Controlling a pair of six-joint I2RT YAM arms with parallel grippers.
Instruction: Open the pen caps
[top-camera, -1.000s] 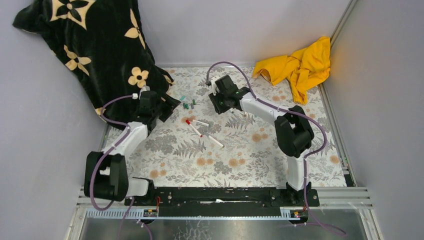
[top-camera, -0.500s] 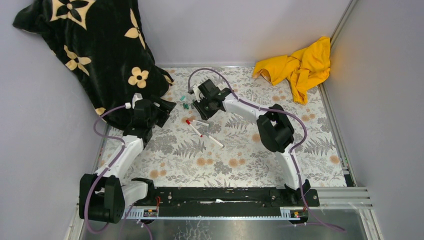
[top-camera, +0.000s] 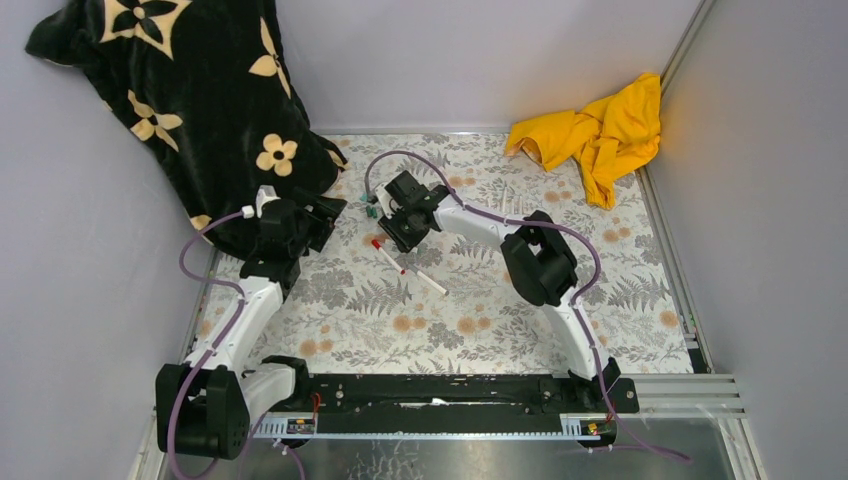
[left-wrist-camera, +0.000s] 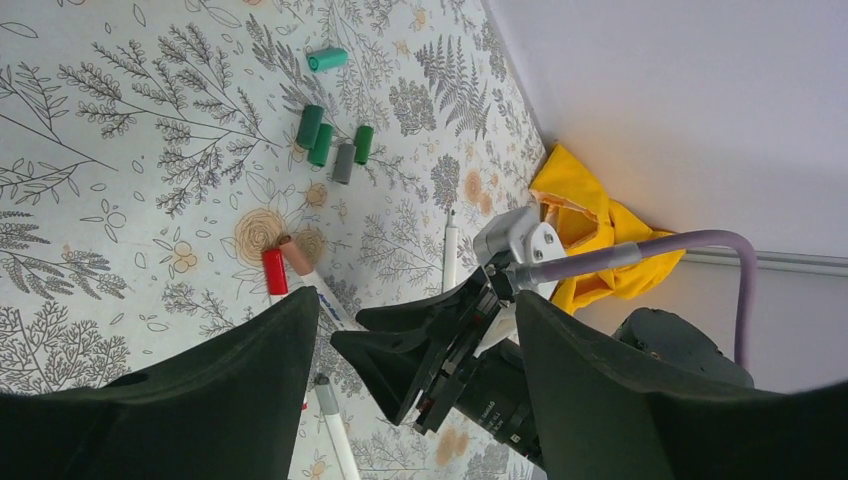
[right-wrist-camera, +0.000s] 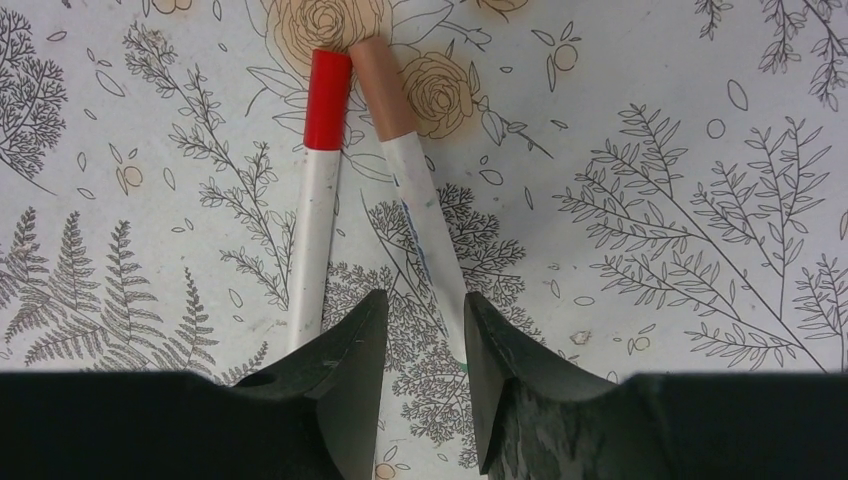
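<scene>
Right pincer (right-wrist-camera: 422, 300) is low over the table with its jaws partly apart, straddling the white barrel of the tan-capped pen (right-wrist-camera: 420, 230). I can see a sliver of tablecloth between the barrel and one finger, so I read it as around the pen, not clamped on it. The tan cap (right-wrist-camera: 378, 85) is on that pen's end. Just beside it lies the red cap (right-wrist-camera: 328, 95), on the red-capped pen (right-wrist-camera: 315, 240). The two barrels splay apart toward the pincer.

Left pincer (left-wrist-camera: 418, 300) hangs further left, at the edge of the black flowered blanket (top-camera: 190, 90), jaws wide with nothing between them. Through its camera I see the loose caps (left-wrist-camera: 321, 145) lying on the floral tablecloth (top-camera: 480, 320), between the two pincers and toward the far side. Three green ones and a grey one lie close together, and a teal cap (left-wrist-camera: 327, 59) lies a little apart beyond them.

A third pen (top-camera: 431, 282) lies to the near right of the capped pair. A yellow cloth (top-camera: 600, 130) is bunched in the far right corner, well apart from everything else.
</scene>
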